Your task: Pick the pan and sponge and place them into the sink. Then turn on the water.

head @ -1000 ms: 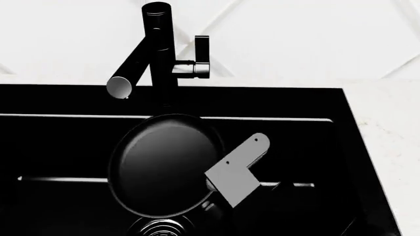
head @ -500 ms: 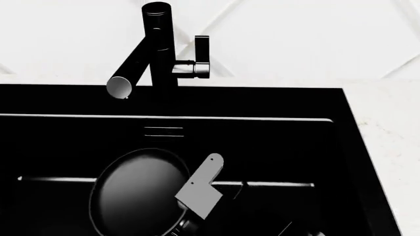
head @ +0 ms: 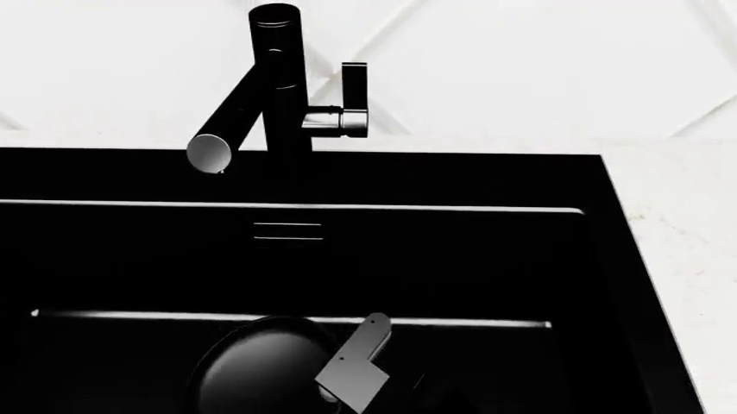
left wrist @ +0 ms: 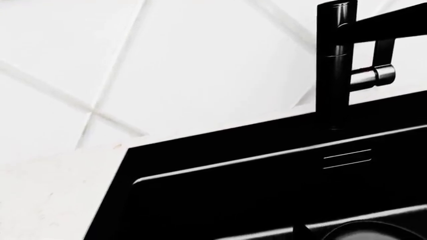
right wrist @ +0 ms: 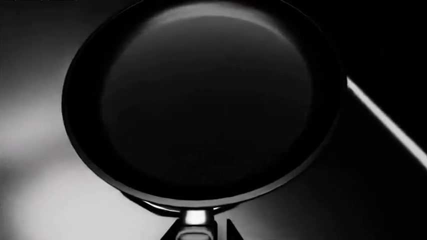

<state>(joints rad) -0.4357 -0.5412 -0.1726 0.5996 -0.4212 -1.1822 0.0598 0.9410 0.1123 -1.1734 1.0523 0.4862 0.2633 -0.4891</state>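
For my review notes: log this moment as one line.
pan: low inside sink | faucet: no water | sponge: unseen | grippers: right one holding pan

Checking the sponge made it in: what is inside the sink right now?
Only the pan and the right gripper holding it show inside the sink, low near its front. No sponge is visible; the floor beneath the pan and the cropped front are unseen.

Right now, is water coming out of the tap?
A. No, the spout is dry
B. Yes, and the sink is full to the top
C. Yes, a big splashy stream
A. In the head view nothing runs from the faucet spout, and the sink below looks dry and black.
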